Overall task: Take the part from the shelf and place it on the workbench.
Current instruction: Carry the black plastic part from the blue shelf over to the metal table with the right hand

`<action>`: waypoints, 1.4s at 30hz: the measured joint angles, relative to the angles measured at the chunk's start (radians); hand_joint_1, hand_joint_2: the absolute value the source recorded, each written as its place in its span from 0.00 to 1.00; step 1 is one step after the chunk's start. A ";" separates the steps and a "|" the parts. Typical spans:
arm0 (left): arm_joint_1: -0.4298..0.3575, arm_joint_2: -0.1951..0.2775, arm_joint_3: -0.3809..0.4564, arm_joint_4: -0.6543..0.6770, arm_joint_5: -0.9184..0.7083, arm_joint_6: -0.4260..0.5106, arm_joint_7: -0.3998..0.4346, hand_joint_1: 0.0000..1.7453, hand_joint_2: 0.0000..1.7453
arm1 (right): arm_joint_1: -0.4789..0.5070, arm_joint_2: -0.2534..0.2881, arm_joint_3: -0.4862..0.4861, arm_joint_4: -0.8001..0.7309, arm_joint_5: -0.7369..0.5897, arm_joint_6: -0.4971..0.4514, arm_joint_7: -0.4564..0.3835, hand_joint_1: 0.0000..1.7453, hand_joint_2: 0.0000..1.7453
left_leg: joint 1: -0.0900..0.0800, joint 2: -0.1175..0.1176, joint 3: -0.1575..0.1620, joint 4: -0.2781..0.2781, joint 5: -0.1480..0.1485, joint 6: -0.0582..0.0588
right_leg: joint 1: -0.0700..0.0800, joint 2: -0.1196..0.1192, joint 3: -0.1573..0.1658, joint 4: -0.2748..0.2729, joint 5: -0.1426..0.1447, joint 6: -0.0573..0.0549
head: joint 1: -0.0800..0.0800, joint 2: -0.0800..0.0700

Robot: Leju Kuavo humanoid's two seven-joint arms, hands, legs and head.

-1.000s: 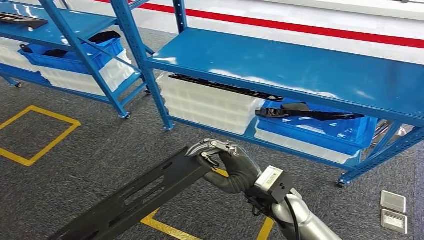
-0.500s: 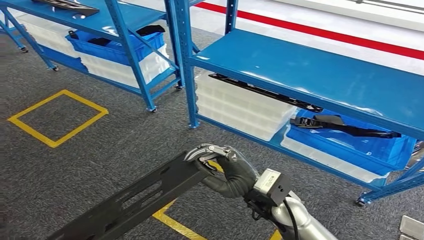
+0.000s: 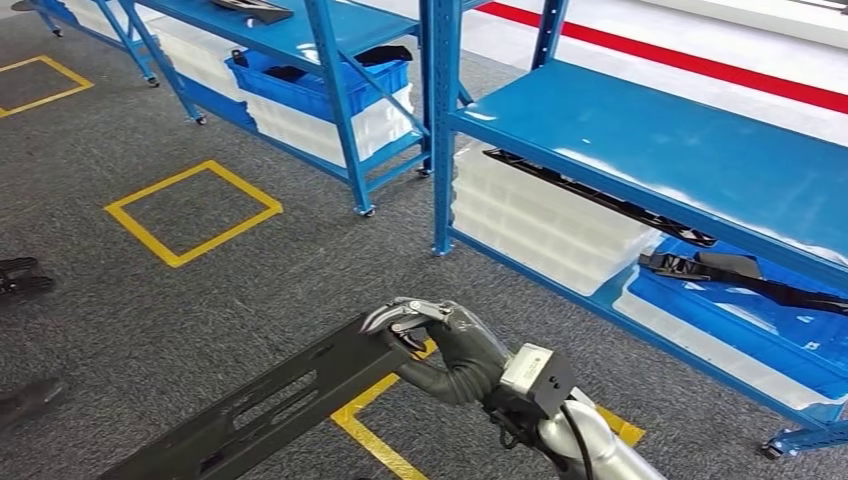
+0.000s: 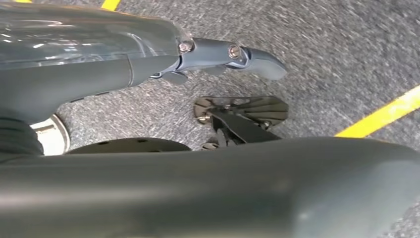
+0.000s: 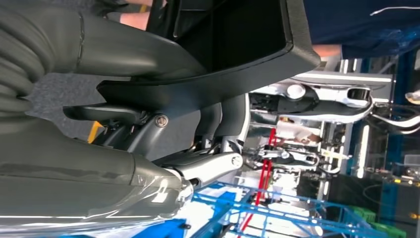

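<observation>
In the head view my right hand (image 3: 440, 340) grips one end of the long black slotted part (image 3: 270, 400). The part slants down toward the lower left, above the grey carpet. The right wrist view shows the same black part (image 5: 237, 44) lying across my right hand (image 5: 148, 124), with the fingers wrapped under its edge. In the left wrist view my left hand (image 4: 223, 54) hangs over the carpet with its fingers apart, holding nothing. The blue shelf (image 3: 640, 140) stands at the right.
Under the shelf top lie another long black part (image 3: 600, 195), white crates (image 3: 540, 225) and a blue bin (image 3: 740, 310). A second blue shelf (image 3: 290, 35) stands at the back left. A yellow square (image 3: 195, 210) marks the carpet. Dark shoe-like shapes (image 3: 20, 278) sit at the left edge.
The whole picture has shifted: the camera has turned left, so the shelves now sit further right. My right hand still holds the black part the same way.
</observation>
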 joint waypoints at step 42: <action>-0.015 0.014 0.000 0.000 -0.014 0.031 0.023 0.00 1.00 | -0.158 -0.044 0.027 0.038 -0.018 -0.006 0.071 1.00 1.00 | -0.015 -0.007 0.082 -0.195 0.076 0.063 | 0.005 0.042 -0.079 0.204 -0.127 0.032 | -0.004 0.000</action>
